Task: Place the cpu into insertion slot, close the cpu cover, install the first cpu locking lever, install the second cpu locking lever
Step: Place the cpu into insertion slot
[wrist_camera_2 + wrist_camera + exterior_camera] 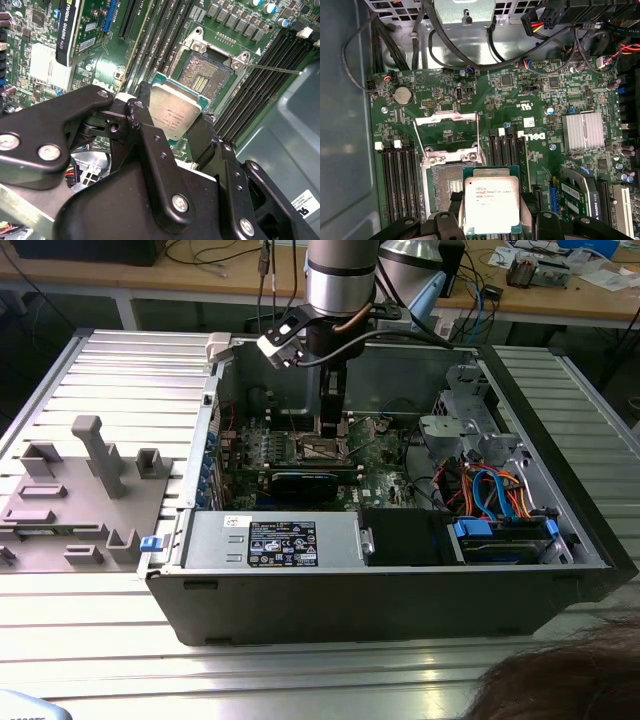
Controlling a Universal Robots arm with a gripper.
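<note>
Arm (340,280): silver-grey cylindrical wrist section, black collar under it. Small white camera box (283,347) strapped on one side, black cables (418,325) looping off the other. Gripper (172,117): matte black, flat linkage bars (65,127) with rounded ends, bright silver screw heads (180,202) at the pivots, smaller black screws along the bars. Jaws narrow, black, same matte finish.

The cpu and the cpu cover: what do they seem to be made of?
The cpu, gripped by the hand: dull silver metal lid, matte with faint print, on a green board-like base showing at its edges. The cpu cover: thin bright sheet metal, probably steel, going by its silvery sheen; it is swung open off the insertion slot.
</note>
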